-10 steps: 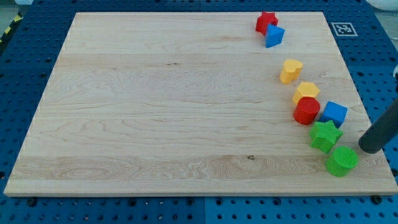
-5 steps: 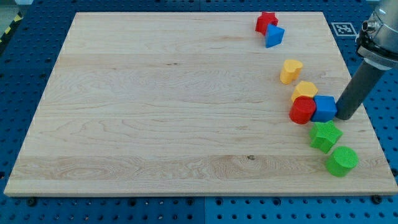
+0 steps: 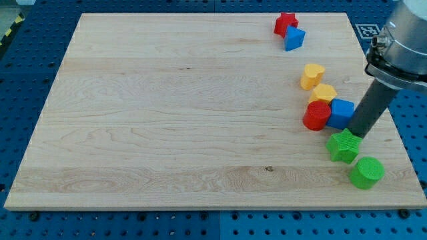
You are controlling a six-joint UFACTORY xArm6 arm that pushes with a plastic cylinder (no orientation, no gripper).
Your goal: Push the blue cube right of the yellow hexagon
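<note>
The blue cube (image 3: 342, 113) lies at the board's right side, just below and to the right of the yellow hexagon (image 3: 323, 94) and touching it. A red cylinder (image 3: 316, 115) sits against the cube's left side. My tip (image 3: 359, 132) is at the cube's lower right corner, touching or almost touching it, and just above the green star (image 3: 343, 146).
A yellow heart (image 3: 311, 75) sits above the hexagon. A red star (image 3: 285, 23) and a second blue block (image 3: 294, 38) are at the view's top right. A green cylinder (image 3: 366, 172) lies near the board's lower right corner. The board's right edge (image 3: 382, 107) is close.
My tip moved from the lower right up to the blue cube and pushed it left. The cube, red cylinder and yellow hexagon shifted left; the green star shifted slightly left.
</note>
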